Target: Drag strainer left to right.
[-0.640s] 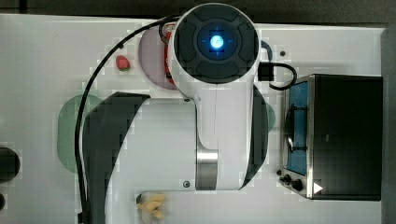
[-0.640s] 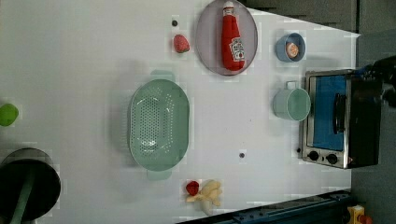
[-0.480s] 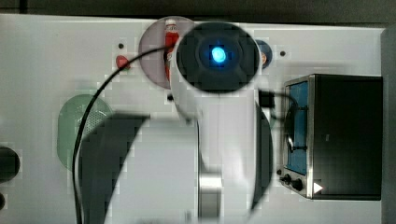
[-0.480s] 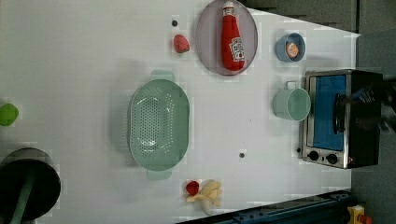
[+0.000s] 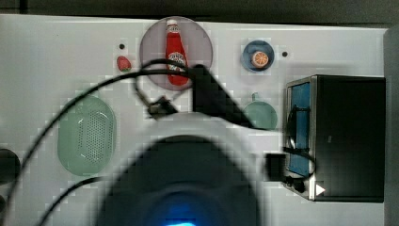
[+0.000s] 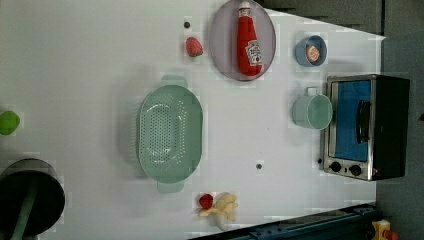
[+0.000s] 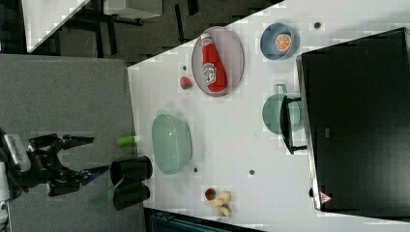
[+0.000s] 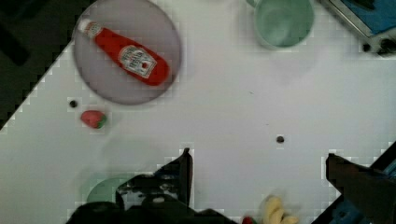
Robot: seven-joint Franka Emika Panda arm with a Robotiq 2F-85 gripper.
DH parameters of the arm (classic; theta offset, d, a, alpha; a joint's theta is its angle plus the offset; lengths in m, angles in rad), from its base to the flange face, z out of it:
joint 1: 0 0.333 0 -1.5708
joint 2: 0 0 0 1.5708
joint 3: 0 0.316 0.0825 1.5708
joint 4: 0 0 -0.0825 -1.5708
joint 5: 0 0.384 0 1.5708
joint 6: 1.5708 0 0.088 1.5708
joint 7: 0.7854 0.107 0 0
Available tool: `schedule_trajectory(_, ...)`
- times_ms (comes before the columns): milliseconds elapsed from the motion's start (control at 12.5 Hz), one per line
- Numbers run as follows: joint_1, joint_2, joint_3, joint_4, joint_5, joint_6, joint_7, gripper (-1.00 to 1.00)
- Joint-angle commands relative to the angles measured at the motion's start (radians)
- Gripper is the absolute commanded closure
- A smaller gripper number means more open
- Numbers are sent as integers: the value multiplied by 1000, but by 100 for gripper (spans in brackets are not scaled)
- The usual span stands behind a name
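Right view: tool [image 7: 94, 154] spread wide, empty, well apart from the strainer [image 7: 171, 143] on the table [image 7: 241, 145]

A red plastic ketchup bottle [image 6: 248, 41] is seen lying flat on a round greyish-pink plate [image 6: 220, 47] at the far edge of the white bench [image 6: 75, 60]. Just beside the plate, on the left view's left, a small red toy strawberry [image 6: 194, 46] is placed; on the left view's right, a small blue bowl [image 6: 303, 51] holding an orange slice [image 6: 313, 52] is set. A round teal-green mug [image 6: 312, 111] with a handle is stood just beside a silver-and-black toaster oven [image 6: 367, 127] — its door is blue-tinted. Near the front edge, a toy banana bunch [image 6: 222, 207] and a small red fruit [image 6: 205, 201] are found touching. A lime-green object [image 6: 8, 122] and a dark round pot [image 6: 29, 197] are seen at the left view's left.
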Motion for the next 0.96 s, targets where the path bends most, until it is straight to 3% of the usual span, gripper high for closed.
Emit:
schedule_trajectory(80,33,81,164,-18,0,8,151,-100)
schedule_trajectory(480,36,180,393,-58,-1,134,695,-100)
schedule_trajectory(720,38,272,489,-139,-12,327,1021,-100)
schedule_trajectory(960,46,365,525,-252,-42,554,1179,-100)
